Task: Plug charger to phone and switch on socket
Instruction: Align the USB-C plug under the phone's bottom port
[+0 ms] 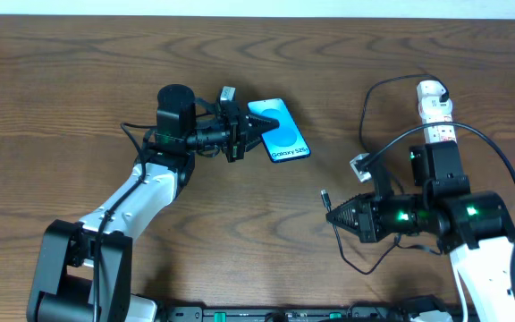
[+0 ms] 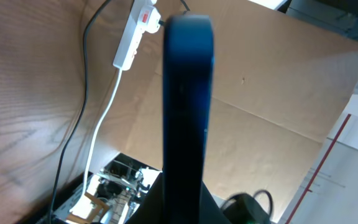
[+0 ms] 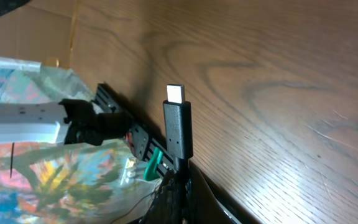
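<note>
The phone point(image 1: 281, 131), blue screen with "Galaxy S25" text, is held at its left end by my left gripper point(image 1: 244, 134), raised and tilted above the table. In the left wrist view the phone point(image 2: 187, 93) shows edge-on between the fingers. My right gripper point(image 1: 333, 215) is shut on the charger's black connector tip point(image 1: 325, 197), which points forward. In the right wrist view the connector point(image 3: 178, 127) stands up from the fingers with its metal end free. The black cable point(image 1: 365, 116) loops back to the white plug head point(image 1: 437, 89) in the socket point(image 1: 436, 112), a white power strip at the right.
The socket also shows in the left wrist view point(image 2: 135, 34) with its white cord point(image 2: 101, 118) trailing down. A small white and grey piece point(image 1: 358, 165) is the wrist camera on the right arm.
</note>
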Tool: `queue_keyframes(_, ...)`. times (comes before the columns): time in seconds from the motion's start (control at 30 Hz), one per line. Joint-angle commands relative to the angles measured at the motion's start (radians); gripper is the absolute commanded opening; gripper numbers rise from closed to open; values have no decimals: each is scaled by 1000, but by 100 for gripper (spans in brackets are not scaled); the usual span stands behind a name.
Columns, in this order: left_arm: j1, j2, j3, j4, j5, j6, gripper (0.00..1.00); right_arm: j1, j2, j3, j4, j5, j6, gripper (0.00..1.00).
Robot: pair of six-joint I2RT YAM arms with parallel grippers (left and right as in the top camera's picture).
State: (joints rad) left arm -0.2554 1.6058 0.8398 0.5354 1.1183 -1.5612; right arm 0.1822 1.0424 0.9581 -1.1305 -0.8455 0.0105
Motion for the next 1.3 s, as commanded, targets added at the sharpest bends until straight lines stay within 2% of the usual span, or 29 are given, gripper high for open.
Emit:
queue_keyframes(0.0, 5, -9, 23, 13, -4, 50, 7, 24, -36, 2, 23, -56, 11, 1)
queue_keyframes(0.2, 5, -9, 23, 13, -3, 50, 8, 29, -23, 2, 105, -89, 72, 1)
queue_keyframes(0.4, 5, -9, 23, 13, 0, 36, 7, 29, 36, 2, 180, -95, 307, 1)
queue_keyframes(0.5, 5, -9, 23, 13, 0, 35, 7, 29, 69, 2, 199, -137, 357, 1)
queue_keyframes(0.63, 6, -9, 23, 49, 43, 92, 7, 29, 89, 2, 223, -157, 354, 1)
queue_keyframes(0.77, 6, -8, 22, 72, 117, 191, 8, 29, 87, 2, 226, -155, 290, 1)
queue_keyframes(0.97, 5, 22, 20, 77, 119, 246, 7, 29, 87, 2, 212, -155, 249, 1)
queue_keyframes(1.1, 5, 60, 20, 101, 108, 244, 7, 29, 87, 2, 195, -155, 235, 1)
queue_keyframes(1.27, -1, 92, 20, 233, 100, 190, 8, 29, 88, 1, 200, -140, 235, 1)
